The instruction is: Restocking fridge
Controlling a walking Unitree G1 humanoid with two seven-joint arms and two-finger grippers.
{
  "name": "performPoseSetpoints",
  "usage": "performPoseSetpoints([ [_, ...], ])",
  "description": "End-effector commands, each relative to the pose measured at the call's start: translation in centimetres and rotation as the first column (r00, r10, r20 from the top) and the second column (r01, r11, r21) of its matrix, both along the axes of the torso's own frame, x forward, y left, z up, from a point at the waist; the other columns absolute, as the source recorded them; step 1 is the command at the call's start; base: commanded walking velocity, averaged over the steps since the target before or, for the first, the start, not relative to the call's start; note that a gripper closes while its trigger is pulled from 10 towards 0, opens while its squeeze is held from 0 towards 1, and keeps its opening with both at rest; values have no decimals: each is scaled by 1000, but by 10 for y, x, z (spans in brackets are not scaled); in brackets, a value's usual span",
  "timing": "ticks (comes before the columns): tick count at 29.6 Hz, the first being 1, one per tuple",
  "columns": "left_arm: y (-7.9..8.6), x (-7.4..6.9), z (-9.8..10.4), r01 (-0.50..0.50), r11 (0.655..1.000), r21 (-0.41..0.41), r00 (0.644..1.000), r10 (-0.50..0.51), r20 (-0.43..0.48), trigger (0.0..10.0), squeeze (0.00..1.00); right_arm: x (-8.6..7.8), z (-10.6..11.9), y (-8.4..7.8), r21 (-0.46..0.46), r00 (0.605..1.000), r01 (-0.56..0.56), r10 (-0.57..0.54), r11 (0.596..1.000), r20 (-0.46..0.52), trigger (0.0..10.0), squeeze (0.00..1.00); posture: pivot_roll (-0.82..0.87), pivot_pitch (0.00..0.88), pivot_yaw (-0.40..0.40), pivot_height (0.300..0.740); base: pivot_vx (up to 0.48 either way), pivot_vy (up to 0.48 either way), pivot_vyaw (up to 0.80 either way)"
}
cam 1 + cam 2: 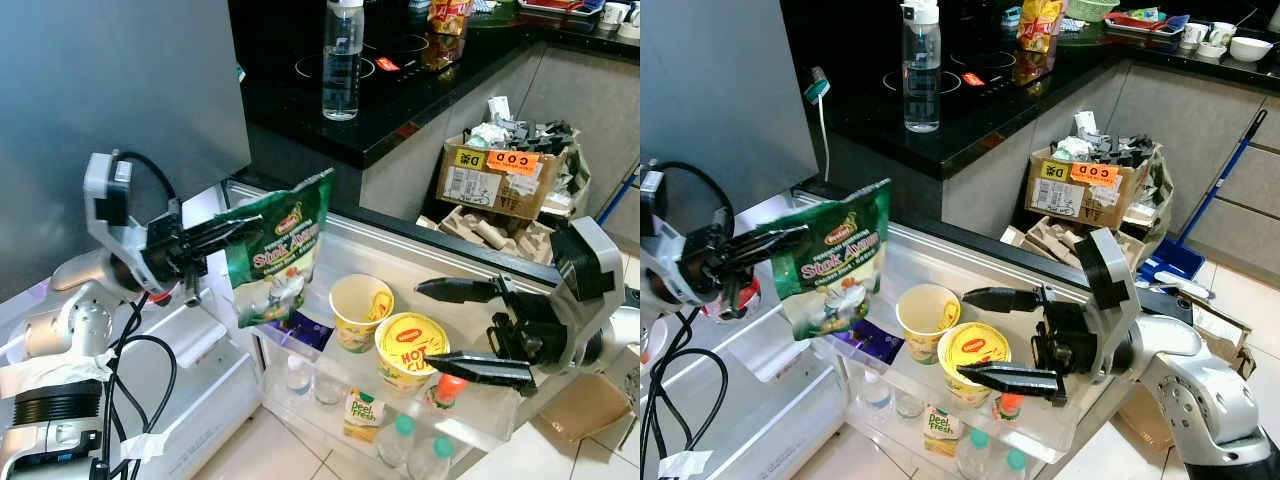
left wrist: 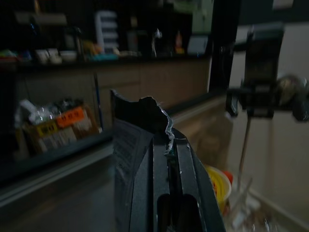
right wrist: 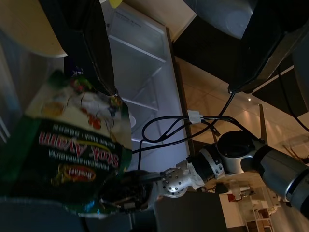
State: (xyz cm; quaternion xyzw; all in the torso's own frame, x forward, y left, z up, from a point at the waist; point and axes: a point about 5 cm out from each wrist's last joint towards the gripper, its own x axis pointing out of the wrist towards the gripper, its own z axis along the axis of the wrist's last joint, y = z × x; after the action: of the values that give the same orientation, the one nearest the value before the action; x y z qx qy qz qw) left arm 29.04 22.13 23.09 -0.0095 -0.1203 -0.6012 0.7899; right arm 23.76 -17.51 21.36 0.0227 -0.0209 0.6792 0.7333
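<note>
Kitchen fridge shelf; left end effector gripping green packet, right end effector wide.

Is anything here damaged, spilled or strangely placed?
Nothing is spilled. One oddity: the green packet in the left gripper has a torn, jagged top edge and hangs tilted above the shelf. The two noodle cups stand upright beside the open right gripper.

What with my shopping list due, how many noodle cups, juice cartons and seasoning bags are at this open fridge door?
noodle cups: 2
juice carton: 1
seasoning bag, held by the left pincer: 1
Total: 4
</note>
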Motion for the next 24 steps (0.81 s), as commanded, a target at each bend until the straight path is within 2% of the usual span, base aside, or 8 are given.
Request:
performPoseSetpoints([
  [1, 0, 2, 4, 5, 999, 37, 999, -6, 34, 0, 0, -3, 0, 3, -15, 1000, -22, 22, 1000, 4, 10000, 0, -88, 0, -15, 740, 0, 0, 0],
  [4, -1, 4, 0, -4, 996, 86, 999, 1, 32, 0, 0, -4, -1, 4, -15, 1000, -21, 21, 1000, 2, 10000, 0, -88, 0, -15, 740, 0, 0, 0],
  [5, -1, 8, -3, -26, 991, 134, 999, 21, 36, 0, 0, -4, -2, 4, -15, 1000, -17, 17, 1000, -1, 10000, 0, -88, 0, -13, 740, 0, 0, 0],
  [11, 0, 19, -8, -112, 972, 209, 992, 99, 73, 0, 0, -4, -2, 5, -16, 1000, -11, 11, 1000, -4, 10000, 0, -88, 0, -13, 740, 0, 0, 0],
  [12, 0, 19, -8, -112, 972, 209, 992, 99, 73, 0, 0, -4, -2, 5, -16, 1000, -11, 11, 1000, -4, 10000, 0, -88, 0, -13, 740, 0, 0, 0],
  [13, -1, 22, -8, -131, 969, 212, 990, 115, 85, 863, 0, -4, -2, 5, -16, 1000, -9, 9, 1000, -4, 10000, 0, -88, 0, -13, 740, 0, 0, 0],
  [18, -4, 28, -3, -177, 968, 180, 978, 153, 138, 706, 0, -6, -2, 5, -15, 1000, -19, 19, 1000, -7, 10000, 0, -88, 0, -13, 740, 0, 0, 0],
  [24, -8, 36, -2, -220, 962, 160, 963, 188, 193, 2000, 0, -9, -6, 5, -40, 999, -33, 33, 999, -22, 10000, 0, -95, 0, -15, 740, 0, 0, 0],
])
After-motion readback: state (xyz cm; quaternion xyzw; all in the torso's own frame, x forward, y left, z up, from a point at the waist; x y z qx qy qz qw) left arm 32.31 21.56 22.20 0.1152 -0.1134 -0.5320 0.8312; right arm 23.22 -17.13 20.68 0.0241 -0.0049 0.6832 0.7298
